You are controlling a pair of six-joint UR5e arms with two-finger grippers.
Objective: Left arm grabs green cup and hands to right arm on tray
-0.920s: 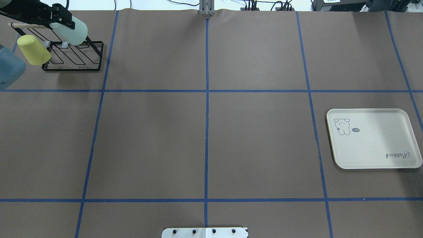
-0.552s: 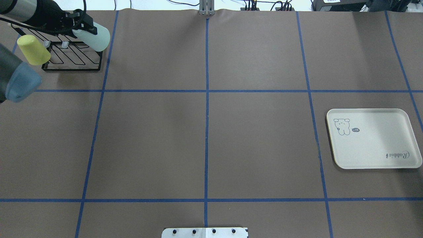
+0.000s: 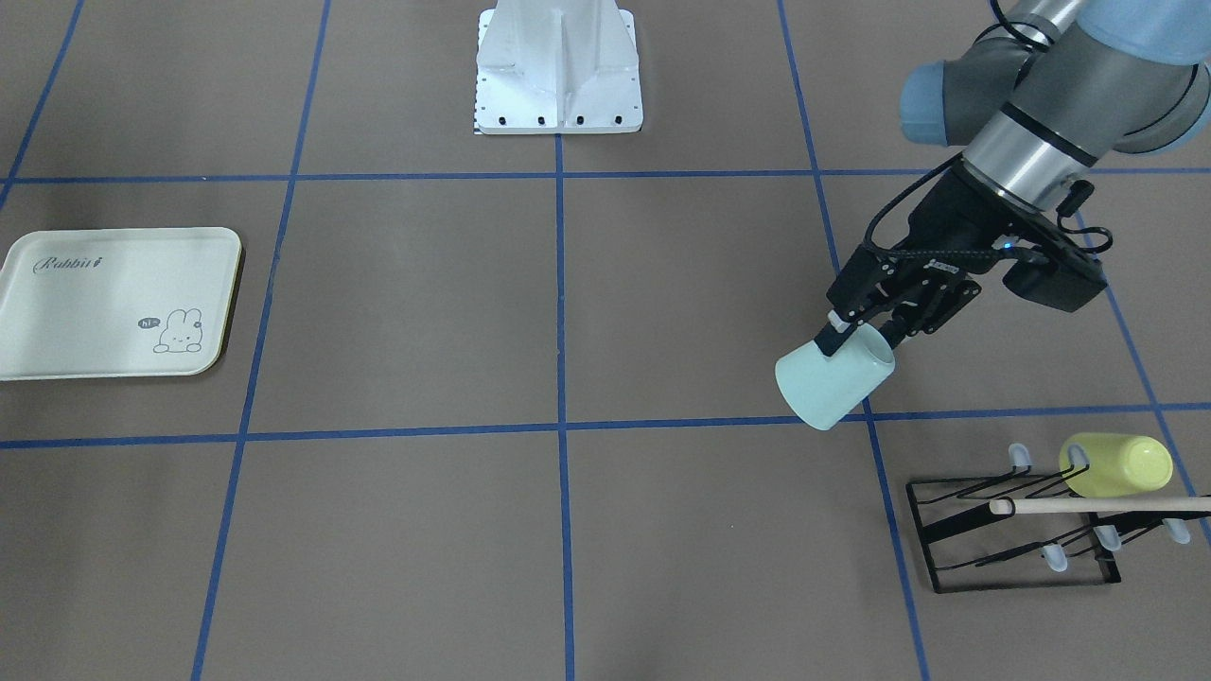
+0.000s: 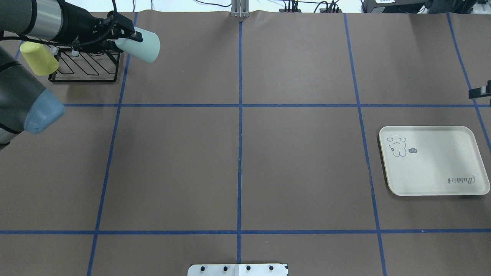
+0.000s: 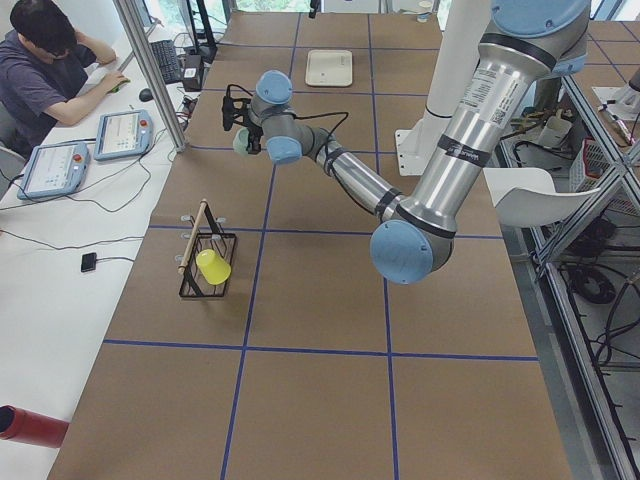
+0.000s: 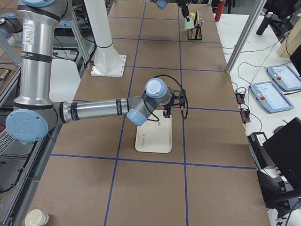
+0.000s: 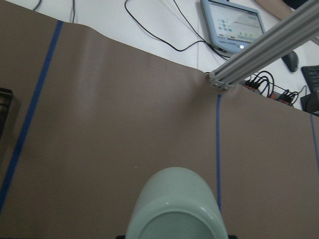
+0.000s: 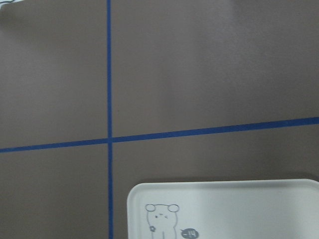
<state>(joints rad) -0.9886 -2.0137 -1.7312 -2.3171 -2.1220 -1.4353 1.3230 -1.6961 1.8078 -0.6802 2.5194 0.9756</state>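
My left gripper [image 4: 124, 40] is shut on the rim of the pale mint-green cup [image 4: 141, 46] and holds it on its side above the table, just right of the black wire rack. The cup also shows in the front view [image 3: 833, 383] below the left gripper [image 3: 863, 339], and fills the bottom of the left wrist view [image 7: 174, 209]. The cream tray [image 4: 433, 161] lies flat at the right side with nothing on it. Only a black tip of my right gripper [image 4: 481, 92] shows at the right edge, beyond the tray; it is wide open.
A yellow-green cup [image 4: 38, 57] hangs on the black wire rack [image 4: 84, 73] at the far left. The robot's white base plate [image 3: 558, 66] sits at the table's near edge. The right wrist view shows the tray's corner [image 8: 224, 209] and blue tape lines.
My left gripper has carried the green cup to the right, off the rack. A tip of my right gripper has come into view at the right edge.
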